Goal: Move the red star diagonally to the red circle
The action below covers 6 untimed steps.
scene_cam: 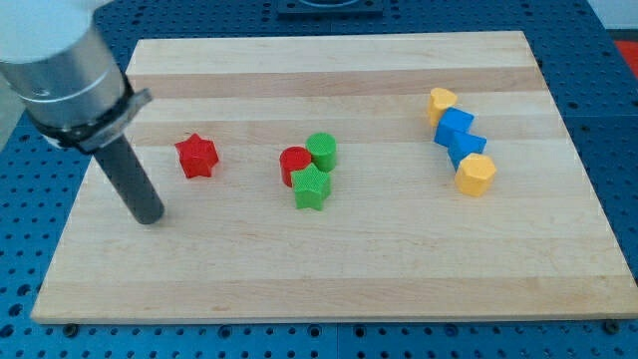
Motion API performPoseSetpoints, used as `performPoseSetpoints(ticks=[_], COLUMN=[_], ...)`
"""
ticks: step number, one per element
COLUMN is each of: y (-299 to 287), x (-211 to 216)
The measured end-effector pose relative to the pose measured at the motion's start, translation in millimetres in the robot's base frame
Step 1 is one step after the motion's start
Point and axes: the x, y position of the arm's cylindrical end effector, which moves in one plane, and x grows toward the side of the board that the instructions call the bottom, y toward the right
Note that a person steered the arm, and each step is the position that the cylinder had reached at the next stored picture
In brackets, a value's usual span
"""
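The red star (196, 156) lies on the wooden board (339, 269), left of the middle. The red circle (293, 164) sits to its right, touching a green circle (322, 151) above-right and a green star (311, 187) below-right. My tip (150, 216) rests on the board below and to the left of the red star, a short gap away from it. The dark rod rises from the tip toward the view's upper left.
A cluster at the view's right holds a yellow block (442, 104), two blue blocks (457, 128) (467, 148) and another yellow block (476, 175), in a diagonal chain. The board's edges border a blue perforated table.
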Motion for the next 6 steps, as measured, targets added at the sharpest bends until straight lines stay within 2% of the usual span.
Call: performPoseSetpoints(ticks=[1, 2, 3, 4, 5, 6], y=[22, 22, 22, 32, 56, 54], x=[-42, -105, -119, -90, -112, -168])
